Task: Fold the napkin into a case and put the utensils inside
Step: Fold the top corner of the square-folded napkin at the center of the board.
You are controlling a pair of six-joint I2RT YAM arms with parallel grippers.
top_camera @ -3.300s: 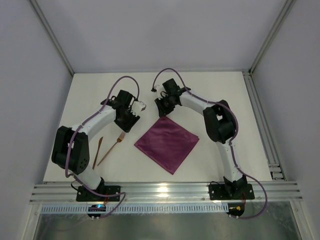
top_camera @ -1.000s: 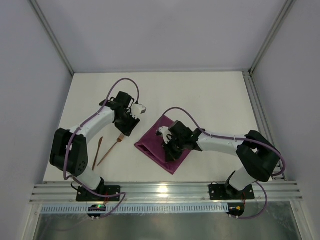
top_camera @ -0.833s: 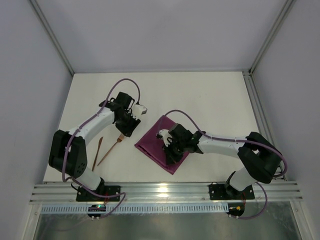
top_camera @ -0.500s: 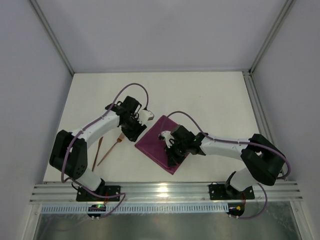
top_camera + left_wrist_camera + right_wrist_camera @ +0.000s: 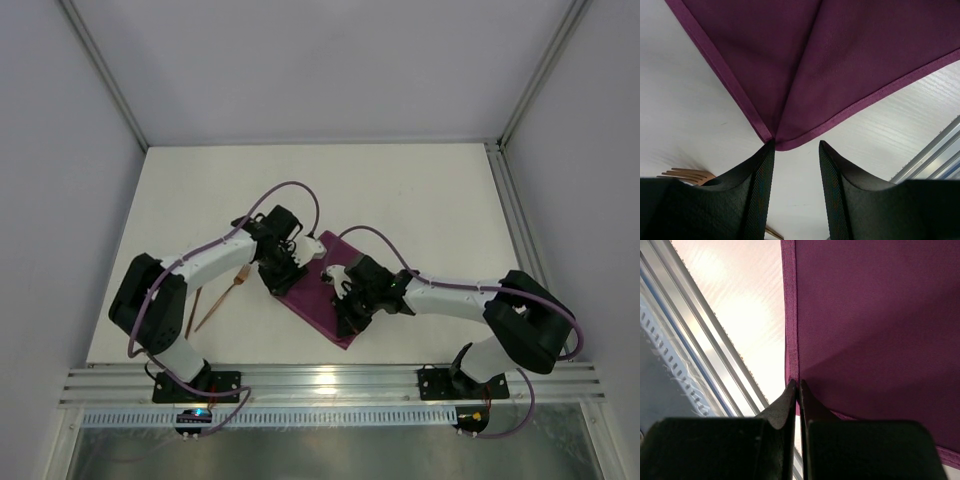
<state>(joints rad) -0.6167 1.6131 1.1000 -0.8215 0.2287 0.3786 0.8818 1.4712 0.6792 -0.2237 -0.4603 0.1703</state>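
The plum napkin lies folded over on the white table between the two arms. My right gripper rests on it, and in the right wrist view my right gripper is shut on the napkin's hem. My left gripper is at the cloth's left corner. The left wrist view shows my left gripper open, the napkin's corner just at its left fingertip and bare table between the jaws. The copper fork and another slim utensil lie to the left. The fork's tines show beside my left fingers.
An aluminium rail runs along the near table edge, close to the napkin's near corner, and also appears as the rail in the right wrist view. A frame rail borders the table's right side. White walls enclose the back and sides.
The right gripper has moved to the napkin's near corner. The left arm has swung right to the napkin's left corner.
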